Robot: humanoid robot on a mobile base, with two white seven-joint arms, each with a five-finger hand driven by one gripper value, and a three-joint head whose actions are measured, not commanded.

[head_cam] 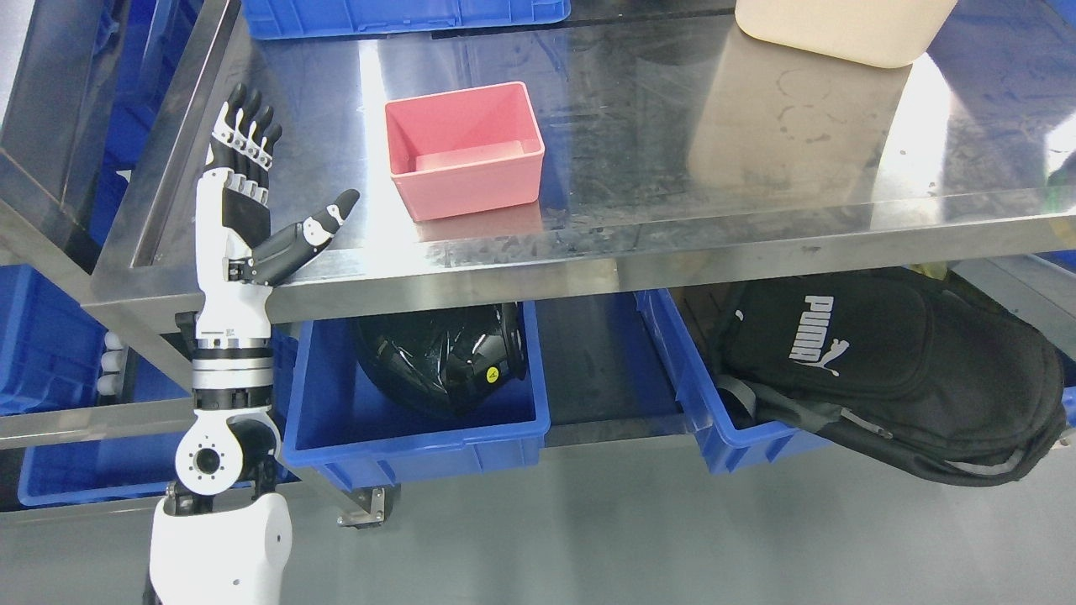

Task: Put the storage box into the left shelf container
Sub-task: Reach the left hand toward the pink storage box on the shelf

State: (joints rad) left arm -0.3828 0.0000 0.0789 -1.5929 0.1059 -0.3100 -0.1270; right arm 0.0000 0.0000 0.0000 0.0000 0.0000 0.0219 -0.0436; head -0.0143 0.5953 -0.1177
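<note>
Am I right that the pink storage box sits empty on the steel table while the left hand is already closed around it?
Not quite. The head view shows the pink storage box sitting empty on the steel table, but the left hand is open, fingers extended, and apart from the box, near the table's left edge.

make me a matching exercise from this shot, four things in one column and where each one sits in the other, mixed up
Things:
1. pink storage box
2. black helmet
3. black Puma backpack
4. left hand

Places:
A. in the lower right blue bin
B. raised at the steel table's left front corner, fingers spread, holding nothing
C. on top of the steel table
D. in the lower left blue bin

Pairs: 1-C, 2-D, 3-A, 4-B
</note>
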